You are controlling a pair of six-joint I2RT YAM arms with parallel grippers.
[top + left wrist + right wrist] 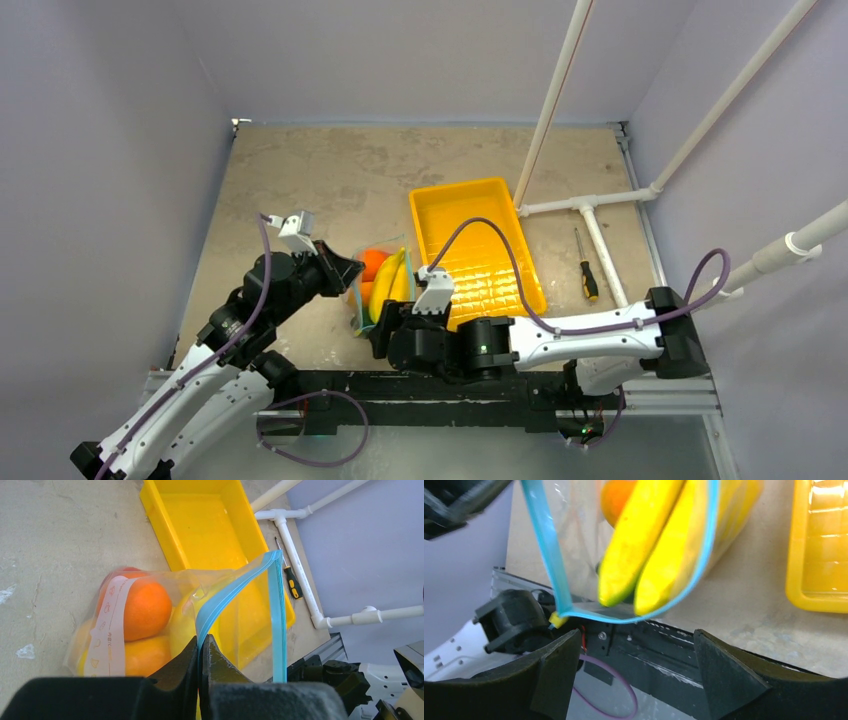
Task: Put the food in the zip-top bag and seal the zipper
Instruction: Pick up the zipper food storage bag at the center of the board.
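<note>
the left gripper (338, 270) stands left of centre on the table (300, 180), its jaws pressed together on the zipper (277, 610). in the left wrist view the teal-blue strip rises straight out from between the closed fingers (187, 662), climbs to a peak and folds back down. the zip-top bag (375, 285) hangs just right of that claw, held up by its mouth, its body sagging onto the table. the food is inside it: an orange (145, 607) against the clear wall with another orange-yellow piece below it, and a bunch of bananas (644, 545) whose tips point toward the mouth.

the right gripper (385, 325) sits at the near end of the bag, its jaws wide apart and clamped on nothing. in the right wrist view the curved blue edge of the mouth lies just beyond the gap between the two fingers, and a small yellow tab (555, 620) at the strip's corner sits near one fingertip; whether it touches cannot be told.

right of the bag lies the yellow tray (430, 215), then a screwdriver (587, 270) beside white pipes (590, 205).
</note>
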